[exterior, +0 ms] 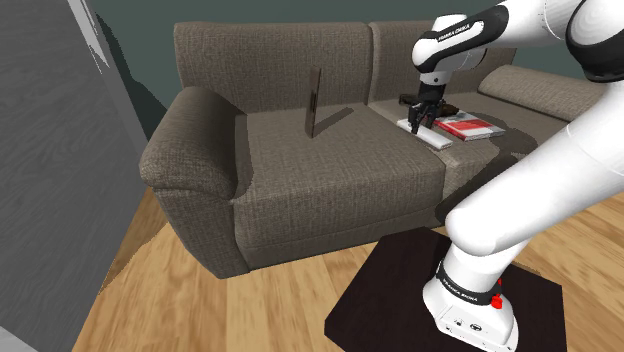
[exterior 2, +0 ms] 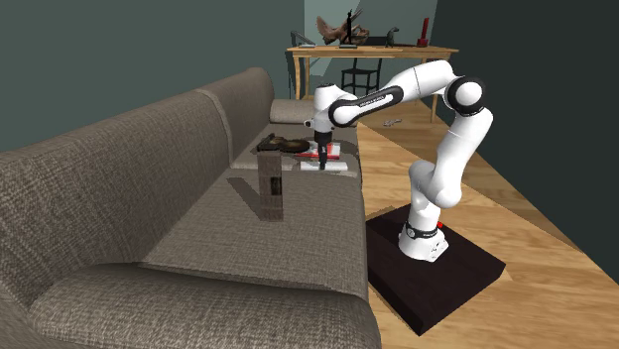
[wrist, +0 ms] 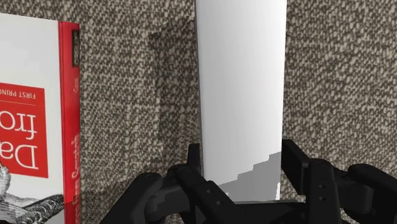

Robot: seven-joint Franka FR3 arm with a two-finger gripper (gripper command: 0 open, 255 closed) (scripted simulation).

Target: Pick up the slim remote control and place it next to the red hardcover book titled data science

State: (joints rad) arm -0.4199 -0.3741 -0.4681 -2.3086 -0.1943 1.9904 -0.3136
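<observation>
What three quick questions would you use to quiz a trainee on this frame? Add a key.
1. True or false: a strip of bare fabric shows between the white remote and the red book.
2. Pick one. The fingers of the hand are: A) meeting on nothing; B) against the white remote's two long edges; C) clasping the red book.
3. Fill in: the red book lies on a grey-brown ____.
Key: 1 true; 2 B; 3 sofa.
</observation>
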